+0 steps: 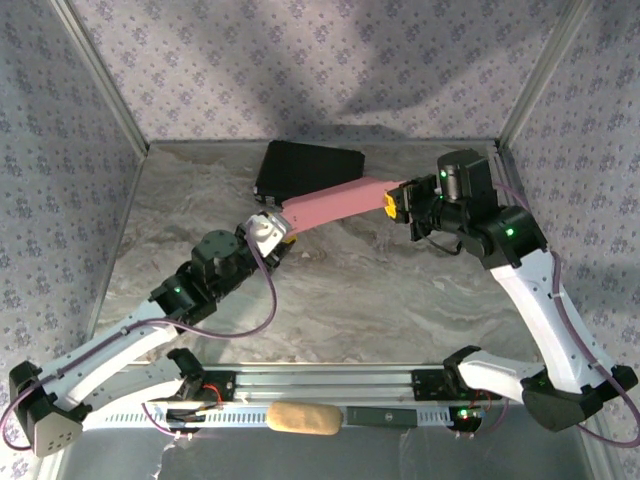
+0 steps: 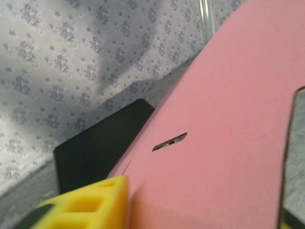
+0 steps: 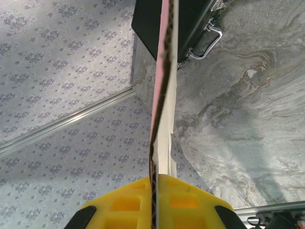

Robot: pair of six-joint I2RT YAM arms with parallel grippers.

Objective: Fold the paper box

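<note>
Right fingers (image 3: pixel 119 206) tight on paper box (image 1: pixel 335 203)

No lettering can be read — no labels; no brands; no numbers.

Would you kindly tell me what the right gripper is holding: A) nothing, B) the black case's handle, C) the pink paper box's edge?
C: in the right wrist view the right gripper is closed on the thin edge of the paper box, and the black case sits beyond it.
</note>
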